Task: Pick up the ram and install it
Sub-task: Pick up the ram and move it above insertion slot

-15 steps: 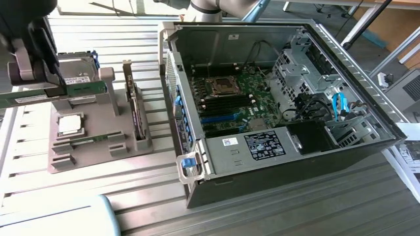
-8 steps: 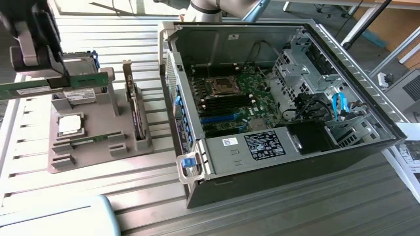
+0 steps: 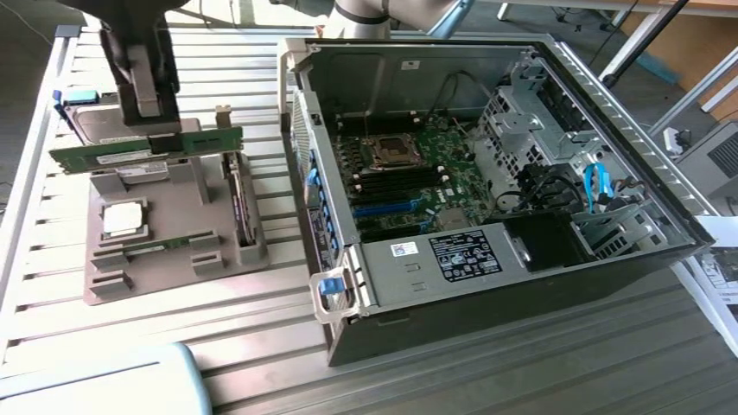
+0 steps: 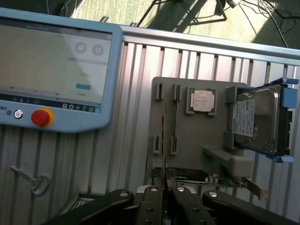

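My gripper [image 3: 150, 128] hangs over the grey holder tray [image 3: 173, 251] at the exterior view's left, shut on the ram [image 3: 144, 150], a long green stick held level well above the tray's supports. In the wrist view the ram [image 4: 164, 140] appears edge-on as a thin dark line running out from between the closed black fingers [image 4: 152, 201]. The open computer case [image 3: 485, 173] lies at the exterior view's right, its green motherboard [image 3: 421, 186] showing black memory slots [image 3: 398, 180] beside the processor socket.
The tray also carries a silver processor chip [image 4: 202, 101], a hard drive [image 4: 258, 119] in a blue frame and an upright expansion card [image 3: 237, 207]. A teach pendant [image 4: 51, 70] and a key [image 4: 33, 180] lie on the slatted metal table [image 3: 265, 311].
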